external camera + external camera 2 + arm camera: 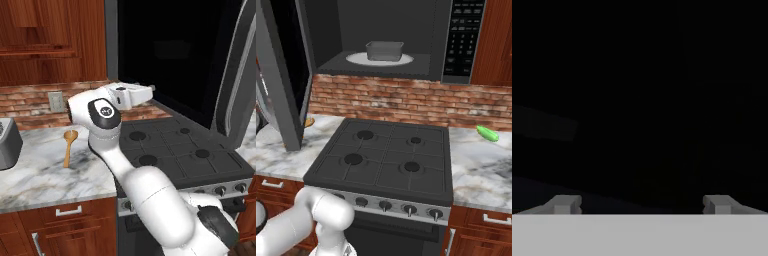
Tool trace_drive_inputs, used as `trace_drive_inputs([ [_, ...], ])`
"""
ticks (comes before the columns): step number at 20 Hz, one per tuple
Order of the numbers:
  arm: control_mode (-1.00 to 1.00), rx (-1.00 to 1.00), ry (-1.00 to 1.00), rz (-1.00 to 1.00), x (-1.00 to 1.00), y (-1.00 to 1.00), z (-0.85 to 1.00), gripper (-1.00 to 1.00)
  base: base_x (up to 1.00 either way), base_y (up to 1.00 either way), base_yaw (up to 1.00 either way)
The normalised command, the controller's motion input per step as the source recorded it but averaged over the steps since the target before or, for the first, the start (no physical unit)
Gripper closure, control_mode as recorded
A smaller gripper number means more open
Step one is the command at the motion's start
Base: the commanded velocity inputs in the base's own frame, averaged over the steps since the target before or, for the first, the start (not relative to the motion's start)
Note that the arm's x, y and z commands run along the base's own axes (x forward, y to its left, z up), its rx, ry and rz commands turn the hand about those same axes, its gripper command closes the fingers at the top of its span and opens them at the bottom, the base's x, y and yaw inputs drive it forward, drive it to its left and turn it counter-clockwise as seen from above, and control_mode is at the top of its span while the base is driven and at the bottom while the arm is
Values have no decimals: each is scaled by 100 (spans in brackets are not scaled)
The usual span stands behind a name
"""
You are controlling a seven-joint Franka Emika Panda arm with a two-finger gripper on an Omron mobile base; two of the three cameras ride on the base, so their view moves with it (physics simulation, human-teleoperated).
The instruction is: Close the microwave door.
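Note:
The microwave [461,40] hangs above the stove with its black cavity exposed. Its door [175,55] stands swung wide open toward me, black glass face showing, with the curved silver-grey handle strip [235,75] along its outer edge. From the right base view the door [286,75] appears edge-on at the far left. My gripper [150,90] points sideways at the door's glass, close to its lower left part. In the hand view my gripper [642,205] faces a dark surface, its fingertips [567,204] wide apart with nothing between them.
A grey container [384,50] sits on a white plate inside the cavity. Below is the gas stove [386,155]. A wooden spoon [68,145] and a grey appliance [7,142] lie on the left marble counter; a green vegetable [487,133] lies on the right counter.

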Motion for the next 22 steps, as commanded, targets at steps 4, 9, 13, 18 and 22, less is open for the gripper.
trace_drive_inputs([
  [4, -100, 20, -6, 24, 27, -76, 0, -100, 0, 0, 0],
  [9, -100, 17, -4, 29, 45, -59, 0, -100, 0, 0, 0],
  [13, -100, 8, 0, 28, 46, -52, 0, -100, 0, 0, 0],
  [18, -100, 1, 0, 22, 48, -35, 0, -100, 0, 0, 0],
  [22, -100, 2, 0, 21, 49, -38, 0, -100, 0, 0, 0],
])
